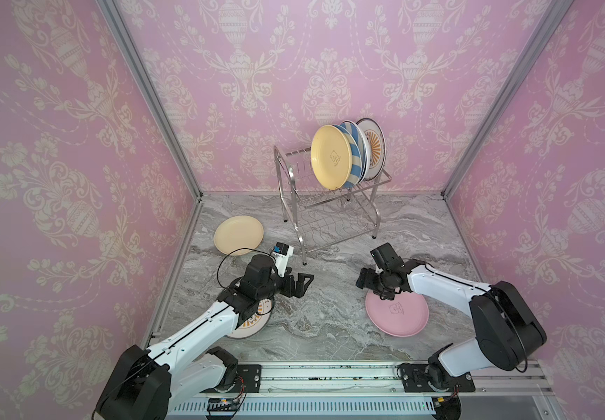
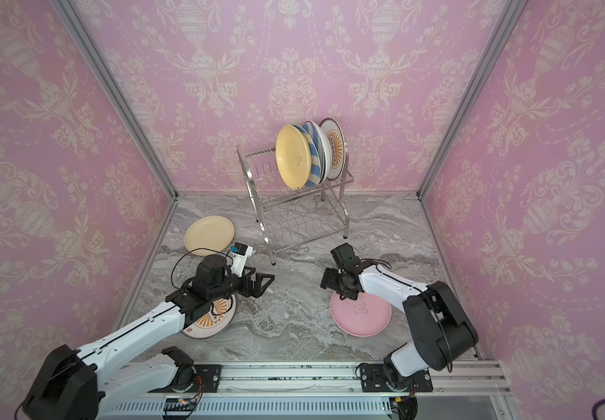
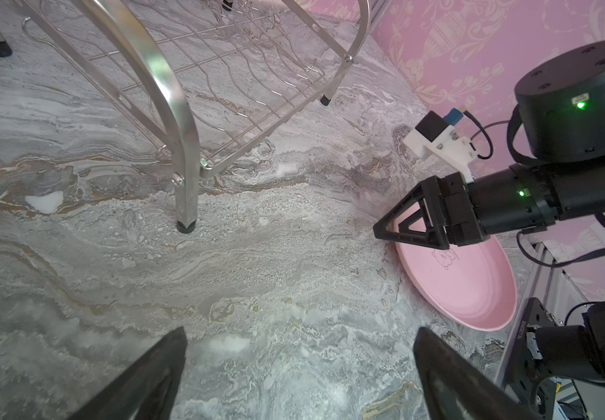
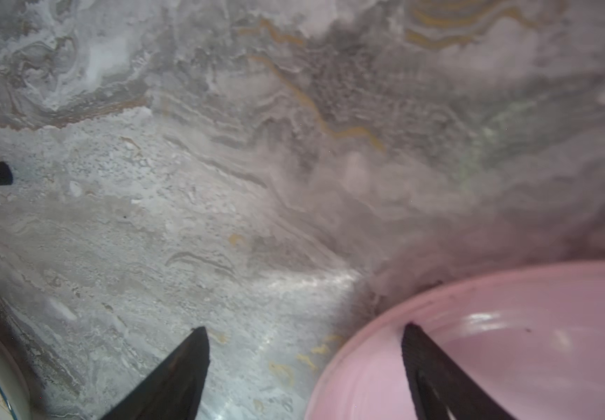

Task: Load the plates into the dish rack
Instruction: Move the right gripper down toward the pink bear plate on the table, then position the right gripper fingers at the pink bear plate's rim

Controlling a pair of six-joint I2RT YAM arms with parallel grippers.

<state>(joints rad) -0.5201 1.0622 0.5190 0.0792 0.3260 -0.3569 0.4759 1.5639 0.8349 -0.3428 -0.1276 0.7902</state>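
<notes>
Altogether three lie flat — cream plate (image 1: 238,234), sunburst plate (image 2: 213,322), pink plate (image 1: 399,316); one rack (image 1: 333,222).

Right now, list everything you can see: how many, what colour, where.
rack: one, silver, back middle of table.
yellow plate: one, upright on rack's top tier, leftmost.
striped plate: blue-white, behind it; count unclear.
racked sunburst plate: one, white-orange, rightmost in rack.
cream plate: one, flat, left of rack.
table sunburst plate: one, white-orange, flat, partly under left arm.
pink plate: one, flat, front right.
table: one, grey marble.
walls: three, pink patterned.
rail: one, silver, front edge.
left gripper: one, black, open, over bare table.
right gripper: one, black, open, straddling pink plate's rim.
</notes>
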